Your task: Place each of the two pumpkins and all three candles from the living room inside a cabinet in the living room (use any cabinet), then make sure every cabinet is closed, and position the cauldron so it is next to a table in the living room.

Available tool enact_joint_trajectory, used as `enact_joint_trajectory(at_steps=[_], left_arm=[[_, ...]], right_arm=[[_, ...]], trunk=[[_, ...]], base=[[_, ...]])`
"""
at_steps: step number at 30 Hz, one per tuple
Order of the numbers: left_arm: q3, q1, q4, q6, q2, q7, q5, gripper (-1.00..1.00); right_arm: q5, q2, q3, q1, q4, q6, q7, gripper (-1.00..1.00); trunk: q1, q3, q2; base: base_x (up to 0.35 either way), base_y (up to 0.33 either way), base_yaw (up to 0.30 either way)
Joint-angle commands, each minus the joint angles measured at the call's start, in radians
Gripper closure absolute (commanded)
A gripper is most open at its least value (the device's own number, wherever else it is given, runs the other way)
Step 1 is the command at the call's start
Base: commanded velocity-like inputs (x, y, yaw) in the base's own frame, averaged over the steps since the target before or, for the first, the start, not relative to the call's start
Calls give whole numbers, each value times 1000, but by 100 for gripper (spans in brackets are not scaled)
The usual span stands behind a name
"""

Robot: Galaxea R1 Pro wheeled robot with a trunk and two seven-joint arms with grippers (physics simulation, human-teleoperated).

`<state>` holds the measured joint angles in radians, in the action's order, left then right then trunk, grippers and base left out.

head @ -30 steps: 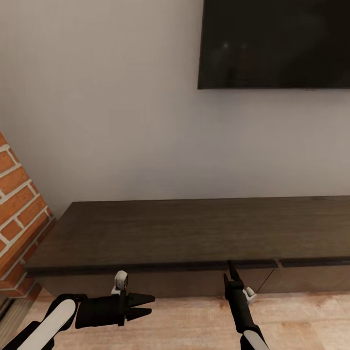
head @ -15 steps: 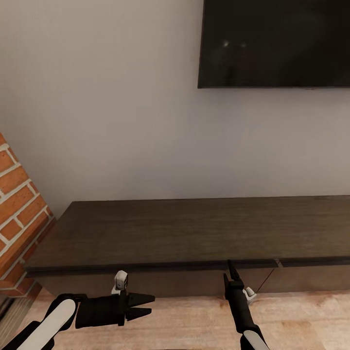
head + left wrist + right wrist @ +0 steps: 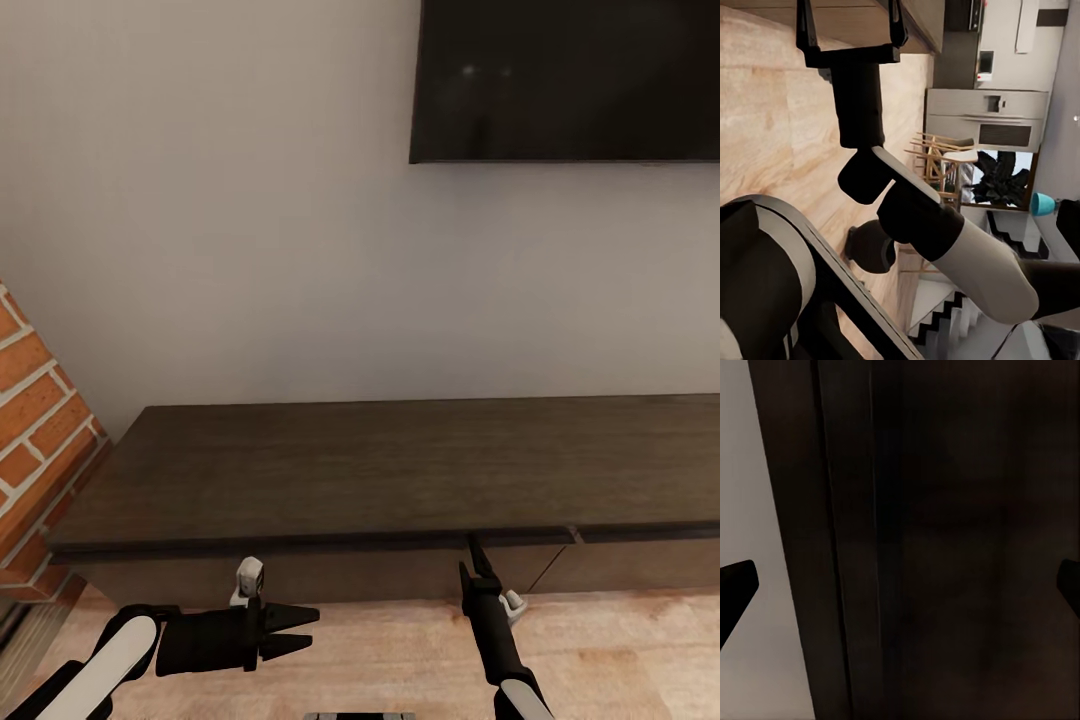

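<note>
Pale wall, black TV (image 3: 566, 80); long dark brown wooden cabinet (image 3: 380, 475) before us. Our right gripper (image 3: 474, 560), spread and empty, meets its drawer edge; left gripper (image 3: 305, 625) open, empty. Fingertips may slip off the handle-less front.

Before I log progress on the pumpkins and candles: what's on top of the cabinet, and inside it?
The cabinet top carries nothing visible. Its drawer fronts look shut, so the inside is hidden. The right gripper sits at its front edge.

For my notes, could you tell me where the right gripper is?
In the head view, the right gripper is low and right of centre, at the cabinet front edge.
</note>
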<state>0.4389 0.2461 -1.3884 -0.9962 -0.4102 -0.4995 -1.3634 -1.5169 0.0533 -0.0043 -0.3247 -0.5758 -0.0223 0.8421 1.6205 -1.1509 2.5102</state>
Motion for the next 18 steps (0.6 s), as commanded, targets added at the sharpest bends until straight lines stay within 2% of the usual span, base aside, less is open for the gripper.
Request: enact_joint_trajectory(at_steps=[1,18], left_arm=[[1,1,0,-1,-1,-6,3,-100],[-2,1,0,-1,-1,-6,3,-100]], right_arm=[[-2,0,0,0,1,-2,2,-100],[6,0,0,0,-1,-5,3,-100]], trunk=[[0,-1,0],[0,-1,0]], base=[[0,0,0],[5,0,0]])
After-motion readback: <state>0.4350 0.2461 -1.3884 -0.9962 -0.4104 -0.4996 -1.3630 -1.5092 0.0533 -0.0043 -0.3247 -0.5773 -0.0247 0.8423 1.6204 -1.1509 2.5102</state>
